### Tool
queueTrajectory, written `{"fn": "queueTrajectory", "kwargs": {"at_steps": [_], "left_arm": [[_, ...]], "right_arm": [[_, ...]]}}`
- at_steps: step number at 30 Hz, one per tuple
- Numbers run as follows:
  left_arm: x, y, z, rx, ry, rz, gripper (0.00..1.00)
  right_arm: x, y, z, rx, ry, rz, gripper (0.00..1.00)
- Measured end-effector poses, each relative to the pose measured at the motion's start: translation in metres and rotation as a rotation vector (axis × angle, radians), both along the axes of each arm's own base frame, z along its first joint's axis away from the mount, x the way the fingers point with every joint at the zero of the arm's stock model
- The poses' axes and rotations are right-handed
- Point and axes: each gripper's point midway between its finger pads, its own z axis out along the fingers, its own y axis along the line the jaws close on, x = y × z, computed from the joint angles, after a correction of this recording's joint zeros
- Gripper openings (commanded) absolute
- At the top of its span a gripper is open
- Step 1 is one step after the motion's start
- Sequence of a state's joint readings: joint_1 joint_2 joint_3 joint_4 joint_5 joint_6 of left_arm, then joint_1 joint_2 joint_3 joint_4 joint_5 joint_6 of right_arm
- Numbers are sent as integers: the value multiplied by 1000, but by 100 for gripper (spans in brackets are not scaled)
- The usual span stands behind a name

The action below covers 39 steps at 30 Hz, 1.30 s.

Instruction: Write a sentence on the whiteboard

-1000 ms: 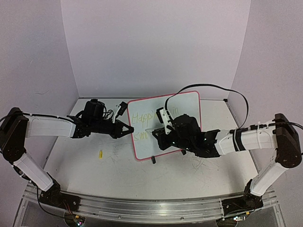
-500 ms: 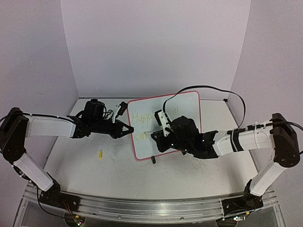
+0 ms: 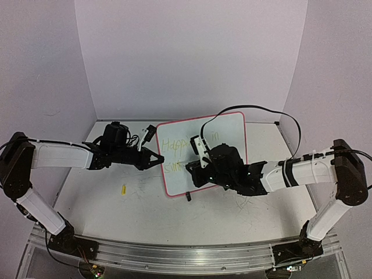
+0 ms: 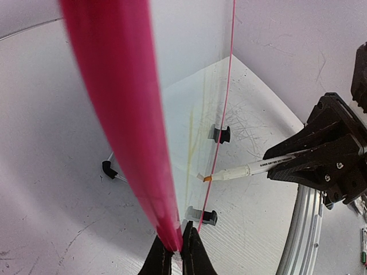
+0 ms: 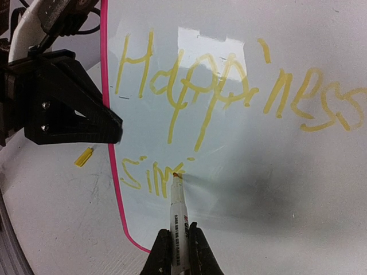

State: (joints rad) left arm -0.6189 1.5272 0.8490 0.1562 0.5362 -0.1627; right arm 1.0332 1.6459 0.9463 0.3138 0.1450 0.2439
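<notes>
Right gripper [image 5: 178, 240] fingers pinch tight on a marker [image 5: 177, 200], its tip touching the whiteboard [image 5: 298, 189] just ahead of them, at the end of a second line that so far reads "sim". Above the tip, the first line of the sentence [image 5: 229, 86] is down in yellow: "Happiness", running off the edge of the right wrist view, with what looks like "in" after it in the overhead view. On that showing the job is well past halfway, and the rest of the second-line word is left to write.

To the left of the marker fingers, the left gripper [image 4: 175, 255] is clamped shut on the board's red-pink rim, steadying it.

The count: one board, one marker, two grippers, both occupied, and two lines of writing. Two black clip feet [image 4: 221, 134] show on the marker side. One small yellow piece [image 5: 84, 157] lies on the tabletop [image 5: 57, 229], just outside the rim, near the left fingers.
</notes>
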Motion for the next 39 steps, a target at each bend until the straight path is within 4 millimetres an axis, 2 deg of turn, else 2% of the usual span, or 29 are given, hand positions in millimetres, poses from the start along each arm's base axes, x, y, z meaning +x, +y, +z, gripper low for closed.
{"fn": "queueTrajectory", "kwargs": {"at_steps": [6,17,24,28,32,34,39], "left_arm": [[0,0,0,0,1,2,0],[1,1,-1,5,1,8,0],[1,1,-1,5,0,7,0],[1,0,0,4,-2,5,0],[0,0,0,3,-3,4,0],[0,0,0,3,-3,4,0],[0,0,0,3,-3,4,0]], "right_arm": [[-1,-1,-3,0,9,-4,0],[-12,-10,-29,-26,64,-3,0],[-15,-10,-33,-26,82,-5,0],[-16,-13,-26,-22,78,-6,0],[-15,-14,1,28,36,-3,0],[-13,-14,8,44,22,-3,0],[-10,-9,14,53,4,4,0]]}}
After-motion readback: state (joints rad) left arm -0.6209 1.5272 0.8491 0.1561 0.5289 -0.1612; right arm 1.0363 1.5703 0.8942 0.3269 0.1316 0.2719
